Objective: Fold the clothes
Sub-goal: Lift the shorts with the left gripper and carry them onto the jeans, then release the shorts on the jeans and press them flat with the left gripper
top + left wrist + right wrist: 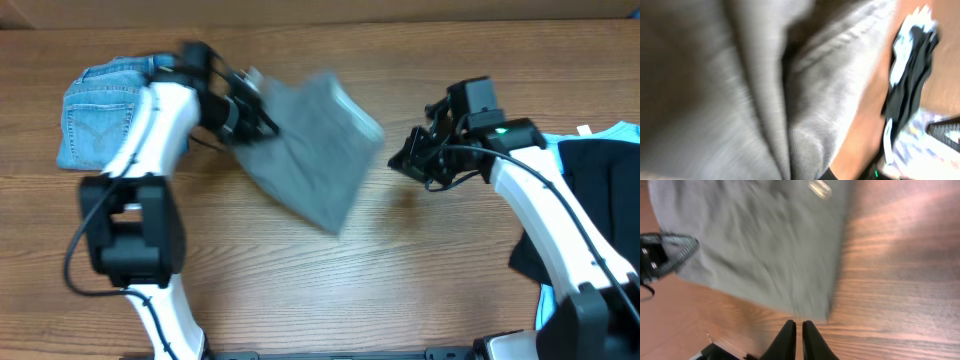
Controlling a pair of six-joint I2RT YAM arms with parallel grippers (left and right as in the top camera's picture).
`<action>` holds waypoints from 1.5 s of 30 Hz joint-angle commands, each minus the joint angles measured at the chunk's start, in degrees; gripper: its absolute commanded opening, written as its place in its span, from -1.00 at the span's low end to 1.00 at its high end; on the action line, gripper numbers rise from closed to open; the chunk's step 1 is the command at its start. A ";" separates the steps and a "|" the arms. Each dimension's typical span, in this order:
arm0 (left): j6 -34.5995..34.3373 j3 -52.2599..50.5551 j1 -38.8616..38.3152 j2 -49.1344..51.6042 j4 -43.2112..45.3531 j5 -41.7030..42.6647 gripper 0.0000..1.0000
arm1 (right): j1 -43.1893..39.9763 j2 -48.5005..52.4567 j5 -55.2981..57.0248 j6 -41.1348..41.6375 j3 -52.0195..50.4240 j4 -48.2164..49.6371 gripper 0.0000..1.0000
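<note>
Left gripper (260, 117) probably clamping edge of blurred grey garment (322, 150); right gripper (796, 336) hovering pinched closed, empty. Step needing low, flat laydown before folding.

The overhead camera looks down at a slant from high above the table (420, 280), taking in the left arm (150, 135), the right arm (545, 195) and the cloth (315, 150) between them. The left wrist camera sits very near the cloth, which fills most of its frame, with a strip of table at right. The right wrist camera looks down past its own fingers (788, 337) from farther back, at the cloth's edge and bare table. All three share the cloth.
</note>
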 commanded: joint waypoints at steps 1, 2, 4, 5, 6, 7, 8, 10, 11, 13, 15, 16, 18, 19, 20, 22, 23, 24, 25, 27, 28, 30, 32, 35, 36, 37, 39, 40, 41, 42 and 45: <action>5.60 6.80 6.43 -3.56 0.04 0.28 -0.92 | -0.02 -1.29 0.79 -0.87 1.88 -0.59 -0.81; 5.66 7.61 8.15 -3.56 0.68 -1.01 -0.92 | -0.02 -1.29 0.76 -0.83 1.90 -0.81 -0.80; 6.75 8.28 11.61 -3.56 2.49 -3.28 -0.92 | -0.02 -1.29 0.79 -0.85 1.90 -1.57 -0.80; 6.84 8.28 13.60 -3.56 3.78 -4.39 -0.92 | -0.02 -1.29 0.79 -0.85 1.90 -2.16 -0.81; 6.86 8.26 15.23 -3.48 4.85 -4.57 -0.92 | -0.02 -1.29 0.79 -0.85 1.90 -2.62 -0.81; 6.91 8.26 16.79 -3.28 5.86 -4.57 -0.92 | -0.02 -1.29 0.81 -0.87 1.90 -3.10 -0.81; 7.32 8.26 18.23 -3.19 6.69 -4.59 -0.92 | -0.02 -1.29 0.81 -0.87 1.90 -3.45 -0.81; 7.91 8.26 20.96 -3.06 8.22 -4.85 -0.92 | -0.02 -1.29 0.79 -0.87 1.90 -3.85 -0.81; 7.93 8.26 22.10 -2.97 8.83 -5.16 -0.92 | -0.02 -1.29 0.79 -0.85 1.90 -3.96 -0.81; 7.93 8.26 24.28 -2.97 9.60 -6.08 -0.92 | -0.02 -1.29 0.79 -0.85 1.90 -4.26 -0.81; 7.93 8.26 26.51 -2.97 9.99 -8.11 -0.92 | -0.02 -1.29 0.79 -0.85 1.90 -4.57 -0.82; 7.96 8.26 27.47 -2.97 10.05 -9.16 -0.92 | -0.02 -1.29 0.79 -0.85 1.90 -4.68 -0.81; 7.82 8.26 29.22 -2.97 10.12 -12.39 -0.92 | -0.02 -1.29 0.79 -0.85 1.90 -4.70 -0.81; 7.21 8.26 29.92 -2.95 10.25 -14.34 -0.92 | -0.02 -1.29 0.79 -0.85 1.90 -4.70 -0.81; 6.10 8.26 30.60 -2.93 10.49 -16.74 -0.92 | -0.02 -1.29 0.79 -0.83 1.90 -4.70 -0.81; 5.22 8.26 31.36 -2.93 11.17 -18.95 -0.92 | -0.02 -1.29 0.81 -0.85 1.90 -4.70 -0.81; 5.03 8.26 31.54 -2.93 11.69 -19.65 -0.92 | -0.02 -1.29 0.81 -0.85 1.90 -4.70 -0.81; 4.33 8.26 31.65 -2.93 12.28 -20.59 -0.92 | -0.02 -1.29 0.79 -0.83 1.90 -4.70 -0.81; 3.34 8.26 31.76 -2.93 12.90 -21.84 -0.92 | -0.02 -1.29 0.79 -0.66 1.90 -4.72 -0.82; 1.01 8.26 32.00 -2.93 13.75 -24.44 -0.92 | -0.02 -1.29 0.79 -0.63 1.90 -4.98 -0.81; 0.04 8.26 32.15 -2.93 13.97 -25.00 -0.92 | -0.02 -1.29 0.79 -0.63 1.90 -5.20 -0.81; -1.77 8.26 32.50 -2.93 14.40 -26.80 -0.92 | -0.02 -1.29 0.79 -0.63 1.90 -5.81 -0.82; -4.44 8.26 32.83 -2.93 15.04 -29.75 -0.92 | -0.02 -1.29 0.81 -0.66 1.90 -6.23 -0.81; -5.92 8.26 33.27 -2.93 16.76 -28.17 -0.92 | -0.02 -1.29 0.81 -0.63 1.90 -6.36 -0.81; -5.88 8.26 33.35 -2.93 17.11 -26.97 -0.92 | -0.02 -1.29 0.85 -0.66 1.90 -6.32 -0.81; -6.16 8.26 33.33 -2.93 17.05 -26.88 -0.92 | -0.02 -1.29 0.90 -0.66 1.90 -6.19 -0.81; -6.32 8.26 33.33 -2.84 16.74 -27.45 -0.92 | -0.02 -1.29 1.01 -0.63 1.90 -6.05 -0.82; -6.27 8.26 33.33 -2.75 16.70 -27.41 -0.92 | -0.02 -1.29 1.01 -0.66 1.90 -5.99 -0.81; -6.19 8.26 33.24 -2.75 16.65 -27.41 -0.92 | -0.02 -1.29 1.11 -0.66 1.90 -5.97 -0.81; -6.01 8.26 33.22 -2.75 16.72 -27.17 -0.92 | -0.02 -1.29 1.36 -0.66 1.90 -5.99 -0.81; -6.03 8.28 33.22 -2.80 17.20 -21.18 -0.92 | -0.02 -1.29 1.88 -0.66 1.90 -5.99 -0.81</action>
